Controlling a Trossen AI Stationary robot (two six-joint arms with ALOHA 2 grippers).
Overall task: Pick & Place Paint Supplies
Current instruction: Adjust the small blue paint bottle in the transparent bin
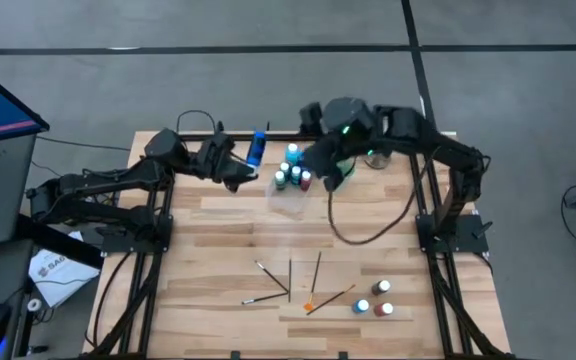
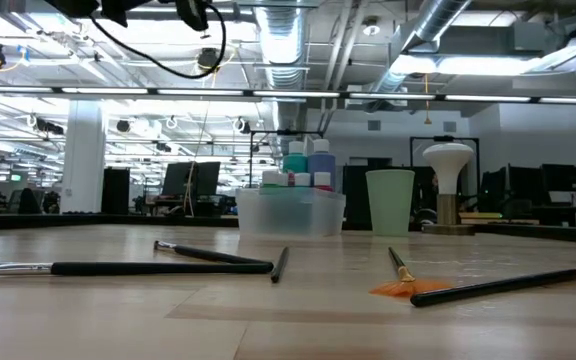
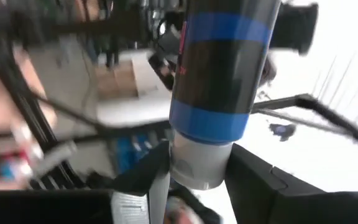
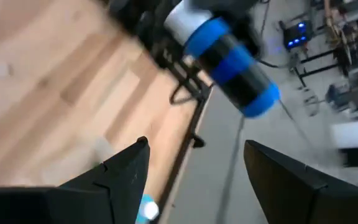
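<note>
The left pincer [image 1: 243, 172] holds the tall blue paint bottle [image 1: 257, 148] by its white cap, just beside the clear tray [image 1: 290, 196]; its label is unreadable. The right pincer [image 1: 330, 178] gapes wide, empty, above that tray.

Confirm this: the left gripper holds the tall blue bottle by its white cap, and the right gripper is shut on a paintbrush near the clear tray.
One part is wrong. The right gripper is open and empty, as the right wrist view shows. The left gripper does hold the tall blue bottle by its white cap, and the right gripper is near the clear tray.
</note>
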